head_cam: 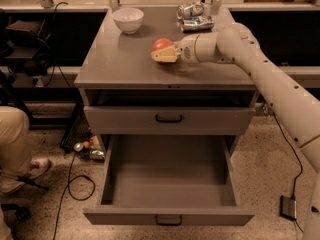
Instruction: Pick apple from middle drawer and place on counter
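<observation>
The apple (162, 44), red-orange, sits in my gripper (159, 52) right at the surface of the counter (120, 59), near its middle. The pale fingers (165, 57) are opening around the apple's lower side; whether it rests on the top I cannot tell. My white arm (260, 69) reaches in from the right over the counter's right edge. The middle drawer (170, 186) is pulled fully out below, its gray floor bare, with its black handle (168, 219) at the front.
A white bowl (128, 19) stands at the counter's back left; two crushed cans (195, 17) lie at the back right. A shut drawer front (169, 119) is above the open one. A person's leg (15, 139), cables and litter (85, 149) are on the floor at left.
</observation>
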You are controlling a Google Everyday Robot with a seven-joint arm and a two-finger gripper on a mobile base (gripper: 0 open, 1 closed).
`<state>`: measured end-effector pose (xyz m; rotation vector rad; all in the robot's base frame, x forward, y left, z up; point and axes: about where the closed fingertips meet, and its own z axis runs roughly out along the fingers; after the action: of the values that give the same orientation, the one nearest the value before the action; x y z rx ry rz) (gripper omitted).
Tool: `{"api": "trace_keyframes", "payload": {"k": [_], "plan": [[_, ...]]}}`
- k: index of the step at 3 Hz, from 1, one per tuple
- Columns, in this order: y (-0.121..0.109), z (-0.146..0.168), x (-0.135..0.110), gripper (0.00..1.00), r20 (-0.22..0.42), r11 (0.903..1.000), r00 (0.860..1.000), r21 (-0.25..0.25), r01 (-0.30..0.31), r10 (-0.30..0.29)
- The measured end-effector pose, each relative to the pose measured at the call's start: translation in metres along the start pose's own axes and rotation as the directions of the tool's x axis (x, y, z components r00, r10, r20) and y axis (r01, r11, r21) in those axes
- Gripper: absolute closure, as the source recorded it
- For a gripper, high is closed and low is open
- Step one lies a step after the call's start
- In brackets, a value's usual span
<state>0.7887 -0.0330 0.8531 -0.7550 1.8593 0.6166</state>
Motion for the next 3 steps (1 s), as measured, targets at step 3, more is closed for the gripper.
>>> {"api": "trace_keyframes", "payload": {"k": [3], "plan": [[-0.007, -0.021, -0.004, 0.0, 0.023, 0.9998, 1.0, 0.019, -0.012, 0.012]]}}
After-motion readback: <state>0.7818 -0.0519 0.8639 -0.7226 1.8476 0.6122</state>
